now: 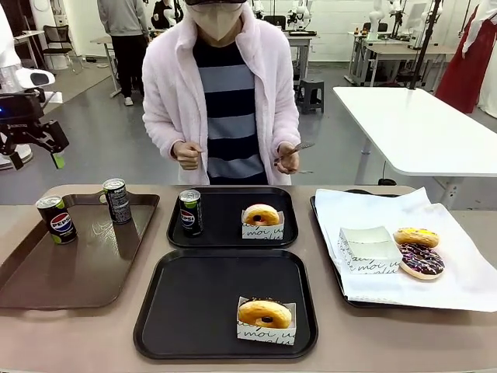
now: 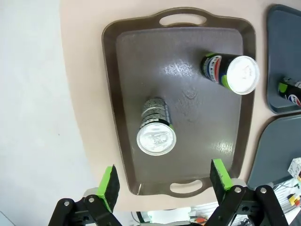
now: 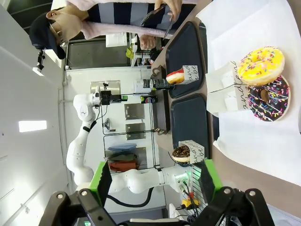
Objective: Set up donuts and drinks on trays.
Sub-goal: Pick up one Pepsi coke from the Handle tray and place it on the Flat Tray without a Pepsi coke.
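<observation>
- Our left end effector [image 2: 163,175] hangs spread and empty above the brown tray [image 2: 188,155]. Two drinks stand upright there: the nearer can [image 2: 156,132] almost beneath the pads, the other can [image 2: 231,73] farther along.
- Our right end effector [image 3: 155,181] is spread too, holding nothing.
- The far black tray [image 1: 225,233] carries a third can [image 1: 190,211] and a far donut [image 1: 262,214]. The near black tray [image 1: 194,303] carries just a near donut [image 1: 265,313].
- We judge the cans stiff but thin-walled and slick, so we would pinch mid-body, squarely across the width, firm without denting.
</observation>
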You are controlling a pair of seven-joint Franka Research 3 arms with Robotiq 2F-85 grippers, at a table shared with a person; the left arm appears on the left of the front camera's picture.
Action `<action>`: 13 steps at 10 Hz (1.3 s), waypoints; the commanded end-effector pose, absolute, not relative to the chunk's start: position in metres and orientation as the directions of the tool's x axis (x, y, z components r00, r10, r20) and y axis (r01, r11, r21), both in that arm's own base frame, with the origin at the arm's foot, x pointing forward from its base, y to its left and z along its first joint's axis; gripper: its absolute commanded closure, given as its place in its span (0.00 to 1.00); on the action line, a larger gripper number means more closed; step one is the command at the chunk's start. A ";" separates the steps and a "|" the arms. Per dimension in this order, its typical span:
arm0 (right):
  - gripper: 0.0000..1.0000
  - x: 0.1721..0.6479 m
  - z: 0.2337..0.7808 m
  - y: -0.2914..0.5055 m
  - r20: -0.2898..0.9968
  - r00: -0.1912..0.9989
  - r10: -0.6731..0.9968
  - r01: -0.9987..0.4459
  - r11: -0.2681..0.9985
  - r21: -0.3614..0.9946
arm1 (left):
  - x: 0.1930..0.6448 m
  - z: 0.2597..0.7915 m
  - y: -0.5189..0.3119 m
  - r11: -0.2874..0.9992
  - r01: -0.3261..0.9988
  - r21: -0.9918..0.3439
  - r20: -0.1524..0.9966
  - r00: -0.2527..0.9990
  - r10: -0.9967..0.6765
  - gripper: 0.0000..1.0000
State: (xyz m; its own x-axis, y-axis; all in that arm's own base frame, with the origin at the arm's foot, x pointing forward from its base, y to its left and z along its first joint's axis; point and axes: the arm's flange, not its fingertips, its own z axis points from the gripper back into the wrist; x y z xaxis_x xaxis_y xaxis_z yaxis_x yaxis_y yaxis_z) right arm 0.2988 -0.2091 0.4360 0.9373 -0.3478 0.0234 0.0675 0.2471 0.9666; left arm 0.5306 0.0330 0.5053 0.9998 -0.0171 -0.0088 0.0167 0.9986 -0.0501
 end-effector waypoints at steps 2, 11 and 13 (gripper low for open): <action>0.00 0.301 0.437 -0.209 0.041 0.935 -0.352 0.046 0.234 0.971 | 0.532 0.501 0.042 0.998 -0.008 -0.056 -0.013 1.000 0.007 0.00; 0.00 0.301 0.437 -0.209 0.041 0.935 -0.352 0.046 0.234 0.971 | 0.504 0.435 0.063 0.995 0.077 -0.069 0.156 0.986 -0.066 0.00; 0.00 0.301 0.437 -0.209 0.041 0.935 -0.352 0.046 0.234 0.971 | 0.495 0.420 0.056 0.994 0.089 -0.071 0.162 0.984 -0.076 0.00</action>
State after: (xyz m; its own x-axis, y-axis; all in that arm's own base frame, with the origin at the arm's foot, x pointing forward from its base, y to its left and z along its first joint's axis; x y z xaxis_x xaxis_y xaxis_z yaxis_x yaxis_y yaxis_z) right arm 0.2988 -0.2091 0.4360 0.9373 -0.3477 0.0237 0.0673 0.2472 0.9666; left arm 0.5042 0.0592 0.4204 0.9891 -0.0520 0.1377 0.0595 0.9969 -0.0516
